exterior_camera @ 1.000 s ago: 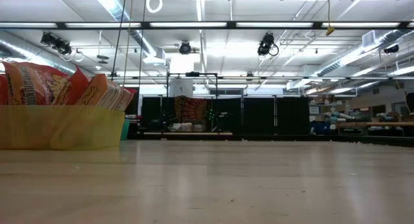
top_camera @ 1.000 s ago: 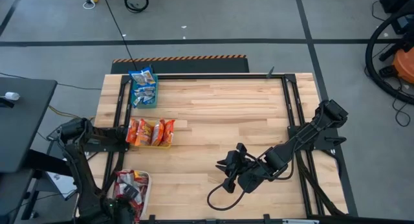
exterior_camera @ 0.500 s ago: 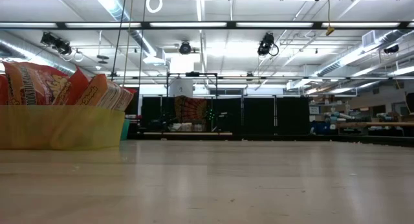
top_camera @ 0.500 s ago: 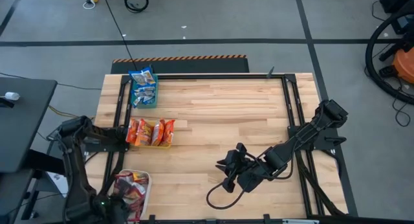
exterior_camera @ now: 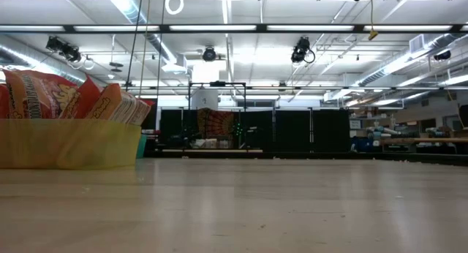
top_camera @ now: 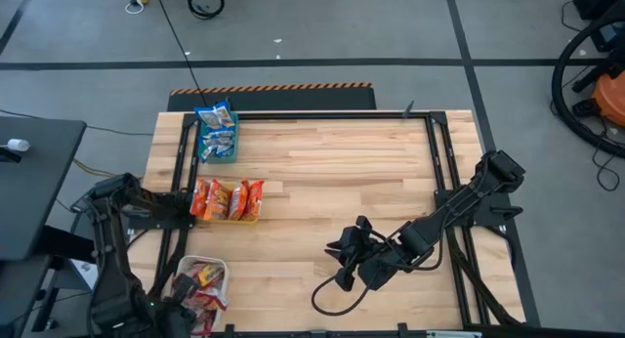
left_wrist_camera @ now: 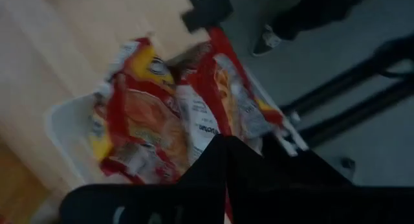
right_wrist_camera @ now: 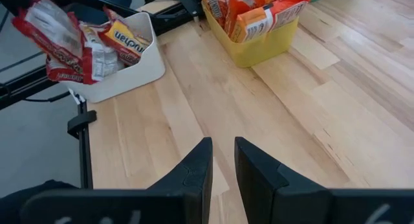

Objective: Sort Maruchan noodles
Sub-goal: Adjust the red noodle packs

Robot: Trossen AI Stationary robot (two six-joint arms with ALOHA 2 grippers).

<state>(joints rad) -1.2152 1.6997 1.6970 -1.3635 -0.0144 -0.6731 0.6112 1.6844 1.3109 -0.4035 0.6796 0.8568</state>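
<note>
Two matte black robot arms are showing jointed, boxy links on thin black frame rails. A looping black cable (top_camera: 327, 301) is hanging beside the right arm (top_camera: 459, 206). The right gripper (right_wrist_camera: 223, 160) is showing two flat, tapering black fingers; the left arm (top_camera: 112, 231) is looking equally dark

Bright ceiling strip lights, blurred left wrist view

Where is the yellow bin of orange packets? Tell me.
In the high view the yellow bin sits at the table's left edge, between the teal bin at the far left corner and the white bin at the near left corner.
</note>
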